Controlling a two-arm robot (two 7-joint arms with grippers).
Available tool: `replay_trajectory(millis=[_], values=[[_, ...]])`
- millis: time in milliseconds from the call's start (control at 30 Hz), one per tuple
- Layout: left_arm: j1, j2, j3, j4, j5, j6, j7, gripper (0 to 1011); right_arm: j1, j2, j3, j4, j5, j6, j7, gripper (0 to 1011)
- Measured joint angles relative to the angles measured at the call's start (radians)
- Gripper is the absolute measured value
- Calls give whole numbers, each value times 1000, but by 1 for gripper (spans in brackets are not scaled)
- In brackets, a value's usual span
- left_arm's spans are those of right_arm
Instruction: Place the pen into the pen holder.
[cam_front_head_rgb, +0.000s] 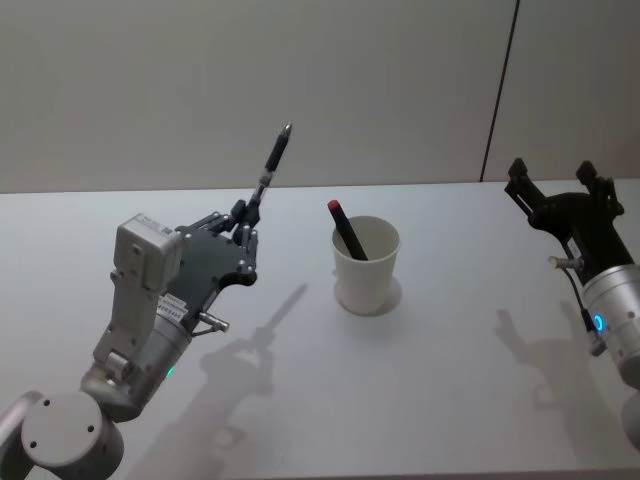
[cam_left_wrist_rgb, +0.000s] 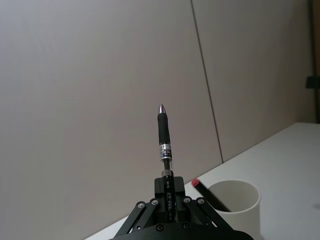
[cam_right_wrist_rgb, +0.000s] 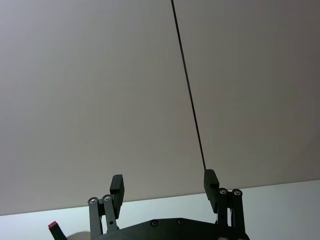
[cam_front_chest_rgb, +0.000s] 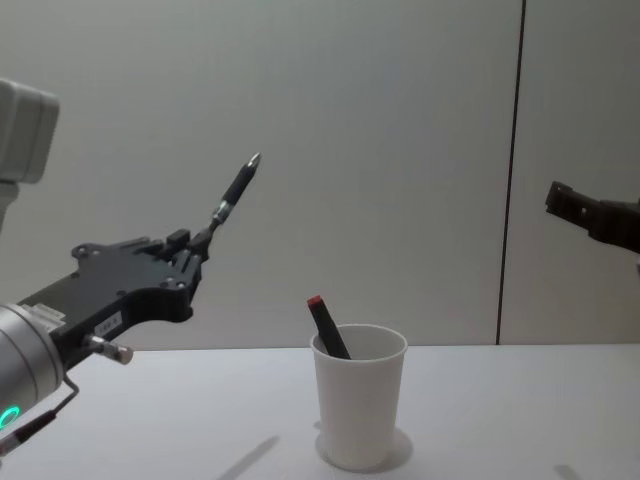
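Chest view: left gripper (cam_front_chest_rgb: 196, 248) grips slim black metal-tipped pen (cam_front_chest_rgb: 233, 189).

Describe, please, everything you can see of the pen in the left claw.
The slim black gel pen has a dark rubber grip, a clear band and a silver tip. The left claw is shut on its lower barrel; nothing else touches it. It points tip-up, tilted, in the air left of the white paper cup, not in it.
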Motion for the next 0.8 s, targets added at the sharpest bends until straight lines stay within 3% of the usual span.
replay_trajectory(millis=[500, 800], values=[[-63, -28, 2, 118, -93, -198, -269, 119, 0, 0, 0, 0, 0, 0, 0, 1001], [-118, -54, 9, 216, -193, -296, -486, 119, 0, 0, 0, 0, 0, 0, 0, 1001]])
